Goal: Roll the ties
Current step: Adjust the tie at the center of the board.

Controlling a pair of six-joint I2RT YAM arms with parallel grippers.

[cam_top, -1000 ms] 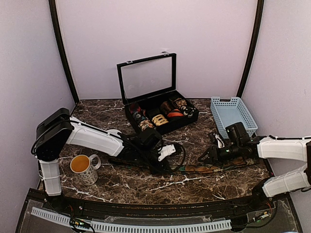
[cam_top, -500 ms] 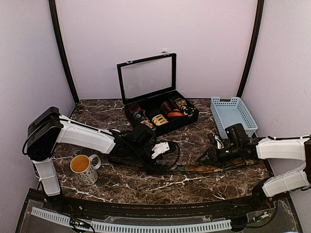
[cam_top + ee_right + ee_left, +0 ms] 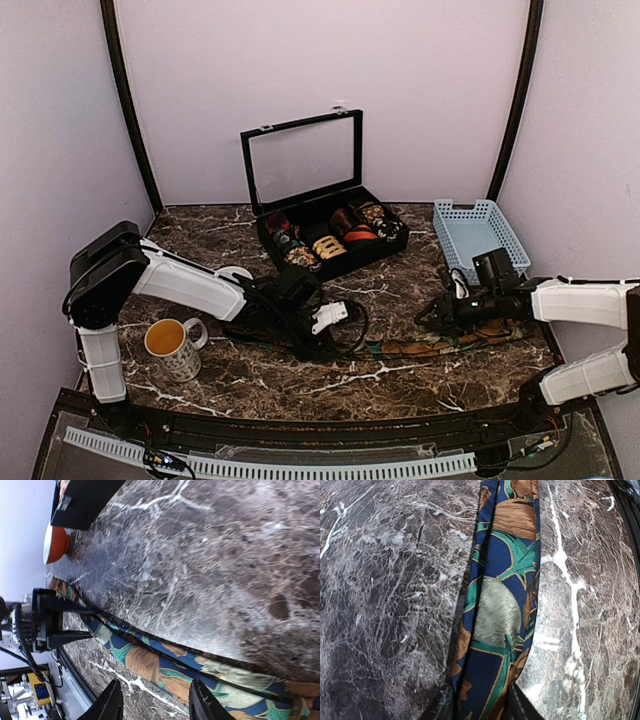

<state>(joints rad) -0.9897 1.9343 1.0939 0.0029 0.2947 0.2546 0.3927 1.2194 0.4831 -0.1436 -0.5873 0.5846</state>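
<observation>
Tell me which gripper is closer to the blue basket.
Right. The right gripper sits just off the near end of the basket; the left gripper is across the table, nearer the mug.

You'll see the tie [image 3: 495, 615] down the middle of the left wrist view is navy blue, patterned with teal-green leaf shapes, orange-brown patches and one pale grey-green disc. The bench [image 3: 400, 290] beneath it is dark brown marble veined in white. In the top view's upper right the basket [image 3: 487, 240] is light blue, the case [image 3: 330, 268] at centre is black, and the mug [image 3: 180, 350] at lower left is white with dark speckles and orange-yellow inside.
</observation>
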